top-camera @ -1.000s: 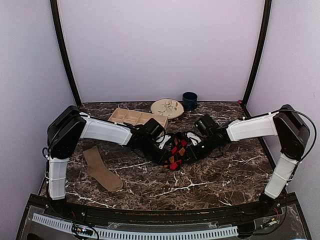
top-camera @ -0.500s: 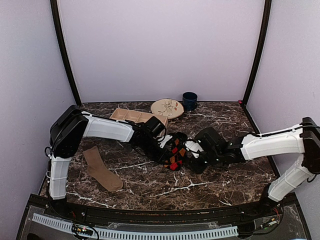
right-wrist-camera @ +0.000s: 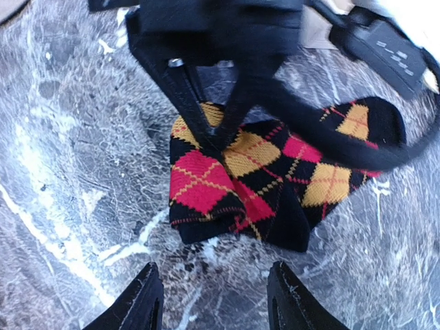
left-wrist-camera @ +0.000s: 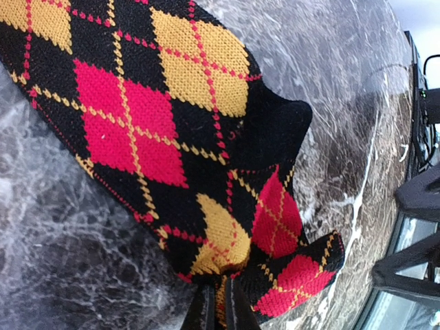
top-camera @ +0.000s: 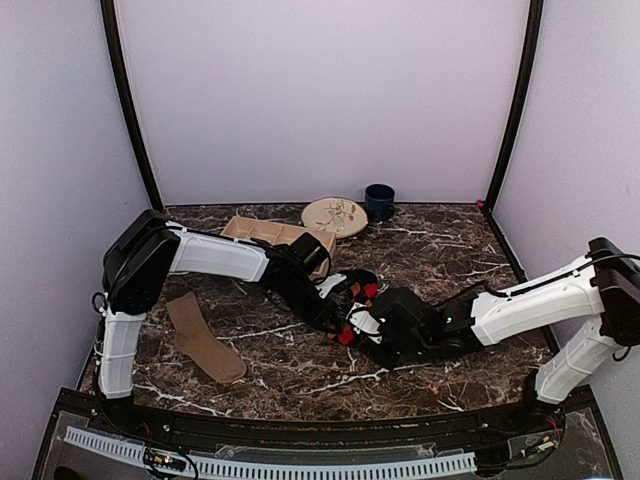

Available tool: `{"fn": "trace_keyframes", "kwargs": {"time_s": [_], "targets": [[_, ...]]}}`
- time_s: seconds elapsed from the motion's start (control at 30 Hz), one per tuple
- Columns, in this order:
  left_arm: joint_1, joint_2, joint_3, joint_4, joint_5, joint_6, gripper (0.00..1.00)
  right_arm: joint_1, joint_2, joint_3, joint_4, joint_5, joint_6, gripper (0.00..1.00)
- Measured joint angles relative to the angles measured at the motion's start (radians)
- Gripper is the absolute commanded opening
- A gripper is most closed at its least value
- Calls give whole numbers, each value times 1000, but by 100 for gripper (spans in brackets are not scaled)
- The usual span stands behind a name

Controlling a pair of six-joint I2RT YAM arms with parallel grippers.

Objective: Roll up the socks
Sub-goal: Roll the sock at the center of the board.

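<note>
The left pincer [left-wrist-camera: 218, 313] clamps a fold of the argyle sock [left-wrist-camera: 158, 137] mid surface [top-camera: 450, 250]; the right pincer [right-wrist-camera: 216, 302] hangs apart beside it. The tan sock [top-camera: 205, 340] lies left. Likely limp, light knit: pinch all layers.

Tan tray [top-camera: 262, 233], patterned plate [top-camera: 334, 215] and seemingly blue cup [top-camera: 379, 201] line the back.

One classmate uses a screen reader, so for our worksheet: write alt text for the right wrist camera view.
A black argyle sock with red and orange diamonds lies on the marble table, one folded end pinched by the left gripper from above. The right gripper stands open at the bottom edge, clear of the sock.
</note>
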Motion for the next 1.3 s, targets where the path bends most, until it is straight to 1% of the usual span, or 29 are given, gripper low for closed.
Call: {"fn": "trace_keyframes", "kwargs": {"time_s": [0.17, 0.43, 0.8, 1.13, 1.3], "targets": [[0, 1, 0, -17, 25, 14, 0, 30, 55, 0, 49, 36, -35, 56], [0, 1, -3, -22, 40, 28, 0, 75, 70, 1, 98, 77, -74, 61], [2, 3, -4, -26, 55, 37, 0, 91, 136, 6, 113, 126, -114, 63], [2, 4, -4, -37, 68, 56, 0, 122, 166, 17, 171, 271, -167, 65], [3, 5, -4, -41, 75, 62, 0, 137, 185, 21, 186, 303, -190, 65]]}}
